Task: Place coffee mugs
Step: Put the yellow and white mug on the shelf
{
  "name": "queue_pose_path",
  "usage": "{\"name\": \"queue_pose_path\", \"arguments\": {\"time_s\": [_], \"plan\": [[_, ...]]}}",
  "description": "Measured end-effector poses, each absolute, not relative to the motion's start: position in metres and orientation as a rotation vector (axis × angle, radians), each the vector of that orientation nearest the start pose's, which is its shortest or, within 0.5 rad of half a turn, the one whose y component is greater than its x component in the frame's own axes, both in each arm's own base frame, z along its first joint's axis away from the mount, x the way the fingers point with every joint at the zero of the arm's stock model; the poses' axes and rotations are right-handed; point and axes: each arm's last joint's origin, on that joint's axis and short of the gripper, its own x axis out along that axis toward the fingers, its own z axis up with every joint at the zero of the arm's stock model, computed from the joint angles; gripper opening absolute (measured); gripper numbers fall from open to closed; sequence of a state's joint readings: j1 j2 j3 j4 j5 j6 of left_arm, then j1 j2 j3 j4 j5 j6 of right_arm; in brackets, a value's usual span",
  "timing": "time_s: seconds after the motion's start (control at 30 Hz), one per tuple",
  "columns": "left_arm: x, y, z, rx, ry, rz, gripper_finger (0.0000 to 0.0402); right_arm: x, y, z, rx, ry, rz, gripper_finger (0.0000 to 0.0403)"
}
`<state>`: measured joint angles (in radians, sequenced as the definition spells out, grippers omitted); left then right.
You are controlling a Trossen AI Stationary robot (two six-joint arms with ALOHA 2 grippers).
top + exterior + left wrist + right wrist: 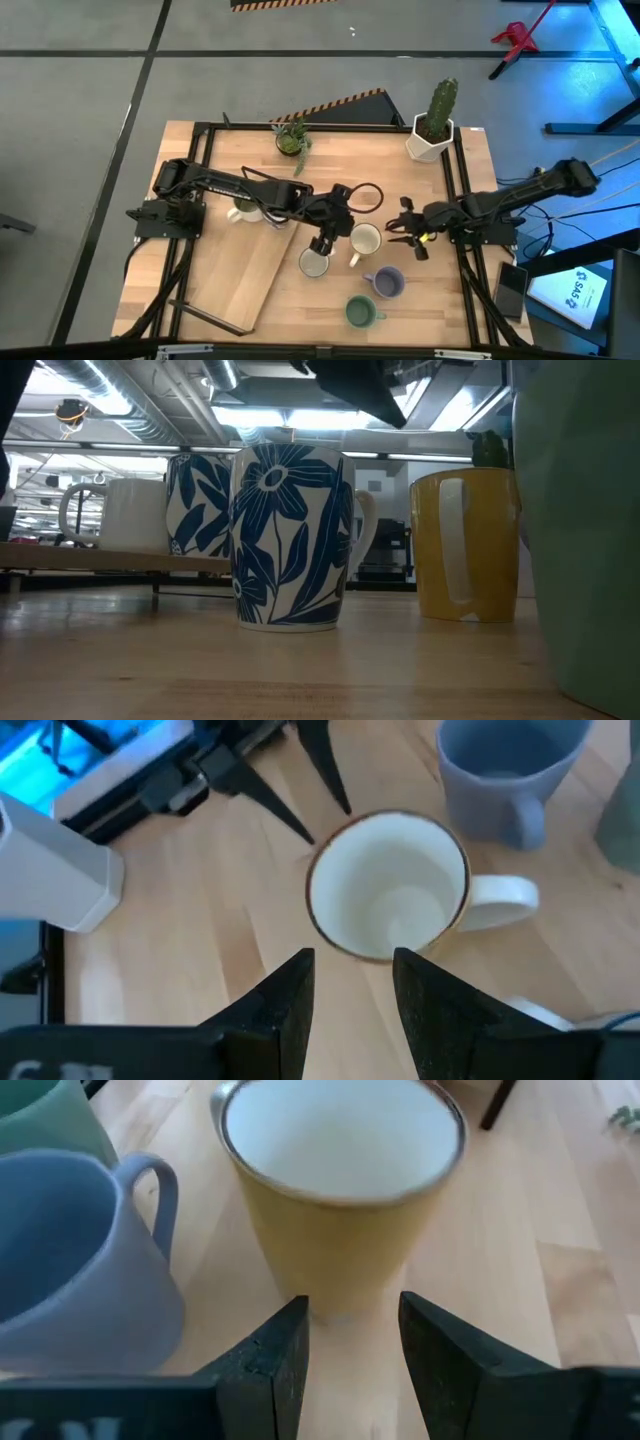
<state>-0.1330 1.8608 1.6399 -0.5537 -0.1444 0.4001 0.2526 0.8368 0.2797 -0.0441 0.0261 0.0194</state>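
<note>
Near the table's middle stands a cream-yellow mug [365, 240] [388, 885] [340, 1180] [465, 545]. A blue-flowered white mug [314, 263] [290, 535] stands to its left, with a second flowered mug [195, 500] behind it. A lavender mug [388, 283] [70, 1250] and a green mug [360, 312] stand nearer. A white mug [243, 209] rests on the wooden tray [235, 275]. My left gripper [323, 243] [350, 985] is open, just left of the yellow mug. My right gripper [405, 236] [352, 1350] is open, just right of it, its fingers pointing at the mug's base.
A white hexagonal cactus pot [431, 135] sits at the far right corner and a small green plant [291, 139] at the far edge. The tray lies slanted on the table's left half. A black frame [462, 200] borders the table. Bare wood shows at the near left.
</note>
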Motion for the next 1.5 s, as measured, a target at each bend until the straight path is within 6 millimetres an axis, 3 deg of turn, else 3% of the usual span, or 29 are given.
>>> {"name": "queue_pose_path", "arguments": {"time_s": [0.5,0.83,1.03,1.5], "plan": [[0.404,-0.068,0.295,0.497,0.800,-0.194,0.0132,0.201,0.049,0.165,-0.116,0.596,0.143,0.0143],[0.404,-0.072,0.292,0.458,0.796,-0.269,0.0132,0.210,0.048,0.170,-0.166,0.531,0.028,0.0143],[0.408,-0.077,0.282,0.473,0.808,-0.365,0.0132,0.211,0.047,0.173,-0.172,0.504,-0.015,0.0143],[0.431,-0.067,0.227,0.506,0.936,-0.379,0.0132,0.211,0.047,0.173,-0.157,0.503,-0.017,0.0143]]}}
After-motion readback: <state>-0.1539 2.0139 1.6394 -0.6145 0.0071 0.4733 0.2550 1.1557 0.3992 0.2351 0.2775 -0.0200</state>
